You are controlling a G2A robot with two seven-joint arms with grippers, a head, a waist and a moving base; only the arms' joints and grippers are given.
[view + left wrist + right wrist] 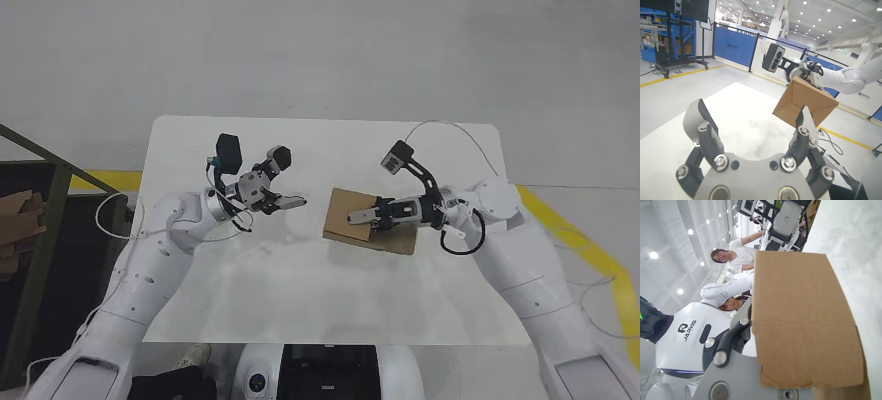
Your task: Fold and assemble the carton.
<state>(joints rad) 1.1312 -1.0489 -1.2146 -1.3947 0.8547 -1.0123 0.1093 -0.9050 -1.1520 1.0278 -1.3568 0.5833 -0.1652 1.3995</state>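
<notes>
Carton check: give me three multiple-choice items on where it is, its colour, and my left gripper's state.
1. The carton is: A) in a bin; B) on a shelf; C) held by the right gripper.
2. Its colour: A) white; B) brown; C) blue.
3. The left gripper is: A) open and empty; B) shut on tape; C) shut on a cable.
Answers: 1C, the gripper clamps the carton's upper wall; 2B, it is plain brown cardboard; 3A, its jaws stand apart with nothing between them.
</notes>
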